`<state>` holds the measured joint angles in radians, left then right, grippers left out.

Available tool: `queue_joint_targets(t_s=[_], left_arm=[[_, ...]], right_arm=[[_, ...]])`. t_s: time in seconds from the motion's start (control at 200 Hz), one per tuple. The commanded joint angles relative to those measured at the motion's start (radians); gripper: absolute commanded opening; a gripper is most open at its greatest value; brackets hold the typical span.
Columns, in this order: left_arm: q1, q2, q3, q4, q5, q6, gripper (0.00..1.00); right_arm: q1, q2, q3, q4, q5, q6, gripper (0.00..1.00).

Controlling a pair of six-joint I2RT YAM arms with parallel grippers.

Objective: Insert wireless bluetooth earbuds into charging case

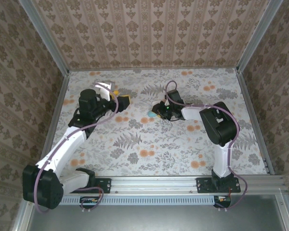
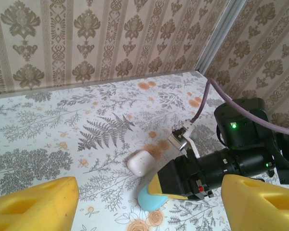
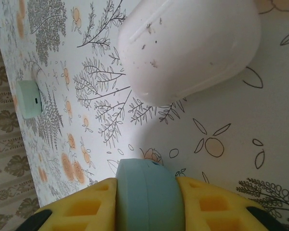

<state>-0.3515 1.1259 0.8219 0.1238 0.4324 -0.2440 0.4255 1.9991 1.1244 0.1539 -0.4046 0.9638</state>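
The pale blue case [image 3: 147,204] is being clamped between the fingers of the right gripper [image 3: 145,186], with the white case [image 3: 188,48] just beyond. A small pale green piece [image 3: 29,98] is lying well apart. The left gripper [image 1: 123,100] is being held wide open, empty.

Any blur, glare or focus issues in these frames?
Top external: even light, soft shadows on the tabletop, no glare. Left wrist: left fingers soft-focus, white case sharp. Right wrist: white case looms large, teal case between right fingers slightly soft.
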Motion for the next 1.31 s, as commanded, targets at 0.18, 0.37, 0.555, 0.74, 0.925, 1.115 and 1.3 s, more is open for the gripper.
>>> queue_joint_targets(t_s=[0.18,0.37,0.555,0.74,0.925,1.115,1.3], left_arm=[[0.010,0.020,0.056,-0.064,-0.022,-0.005,0.78],[0.018,0.061,0.095,-0.186,-0.134,-0.010,0.78],[0.062,0.174,0.172,-0.373,-0.219,-0.019,0.78],[0.131,0.355,0.275,-0.532,-0.272,0.029,0.78],[0.180,0.571,0.452,-0.709,-0.359,0.133,0.77],[0.206,0.728,0.602,-0.806,-0.452,0.222,0.76],[0.229,0.850,0.719,-0.836,-0.398,0.282,0.78]], right_arm=[[-0.001,-0.044,0.009,-0.204,0.096,-0.096,0.48],[-0.005,-0.094,0.033,-0.308,0.135,-0.157,0.53],[-0.004,-0.192,0.047,-0.384,0.138,-0.239,0.57],[-0.004,-0.304,0.056,-0.458,0.133,-0.311,0.67],[-0.003,-0.429,0.006,-0.471,0.134,-0.326,0.68],[-0.004,-0.532,-0.055,-0.477,0.145,-0.315,0.69],[-0.008,-0.600,-0.107,-0.484,0.176,-0.305,0.69]])
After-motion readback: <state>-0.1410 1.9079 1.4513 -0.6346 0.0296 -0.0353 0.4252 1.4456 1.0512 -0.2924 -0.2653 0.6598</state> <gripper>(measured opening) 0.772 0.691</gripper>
